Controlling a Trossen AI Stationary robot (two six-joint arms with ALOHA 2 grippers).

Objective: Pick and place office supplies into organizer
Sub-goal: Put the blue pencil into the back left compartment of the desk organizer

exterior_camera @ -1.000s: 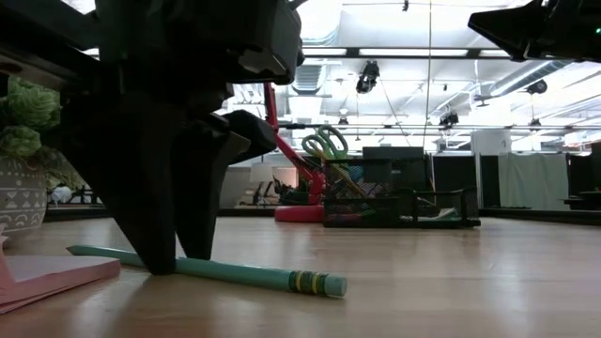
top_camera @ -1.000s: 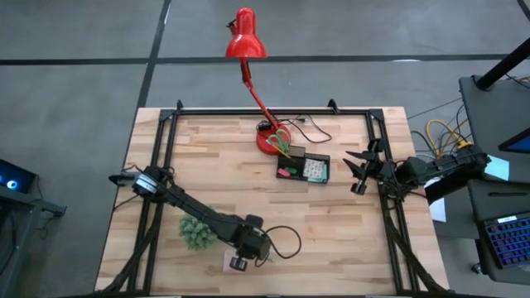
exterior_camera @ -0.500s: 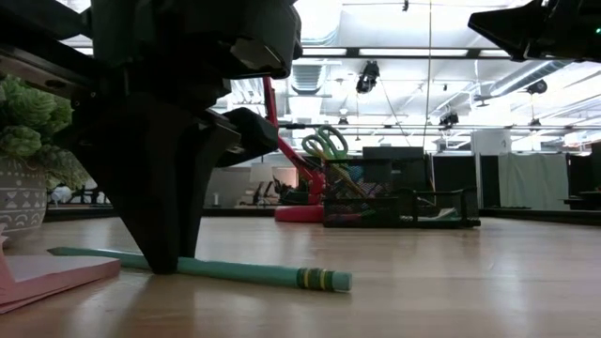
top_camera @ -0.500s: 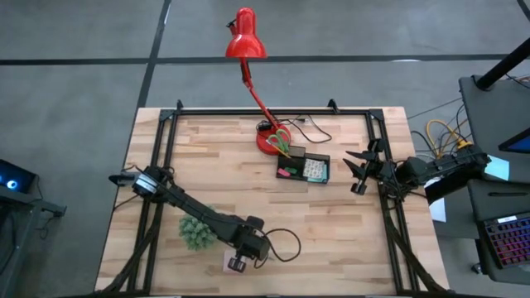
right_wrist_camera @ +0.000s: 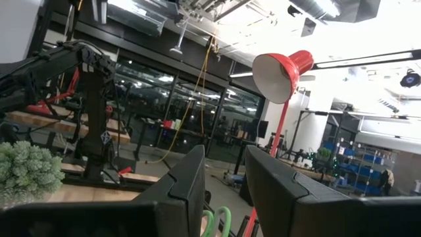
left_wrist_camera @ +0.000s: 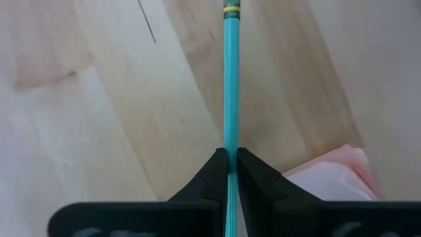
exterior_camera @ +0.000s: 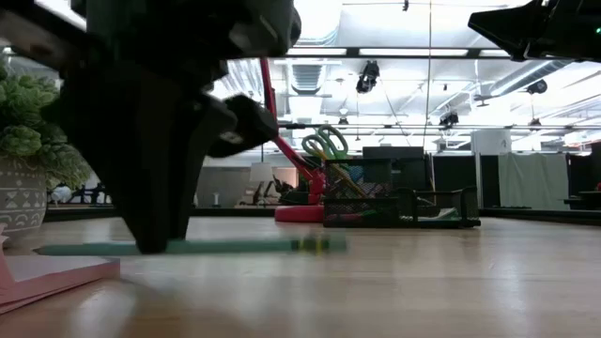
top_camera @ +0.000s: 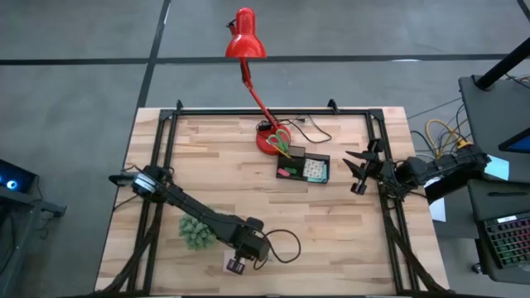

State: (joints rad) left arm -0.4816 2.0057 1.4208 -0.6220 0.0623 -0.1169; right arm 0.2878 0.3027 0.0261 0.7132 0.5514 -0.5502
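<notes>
Pinching the teal pen (left_wrist_camera: 231, 79) between its two fingers, your left pincer (left_wrist_camera: 229, 172) holds it level just above the desk (top_camera: 224, 178), with the pink sticky-note pad (left_wrist_camera: 329, 174) right beside the fingertips. Your right pincer (top_camera: 356, 171) waits well apart at the desk's right edge, fingers spread with nothing between them, near the black organizer (top_camera: 303, 168).

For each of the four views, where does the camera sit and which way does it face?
High: overhead, looking straight down; both arms, organizer.
Low: table height, facing the room; left pincer shut on the teal pencil.
Left wrist: looks down past its own fingers clamping that pencil just above the table.
Right wrist: faces across the table; own fingers, red lamp.
Low and left wrist share the pencil and pink pad.
</notes>
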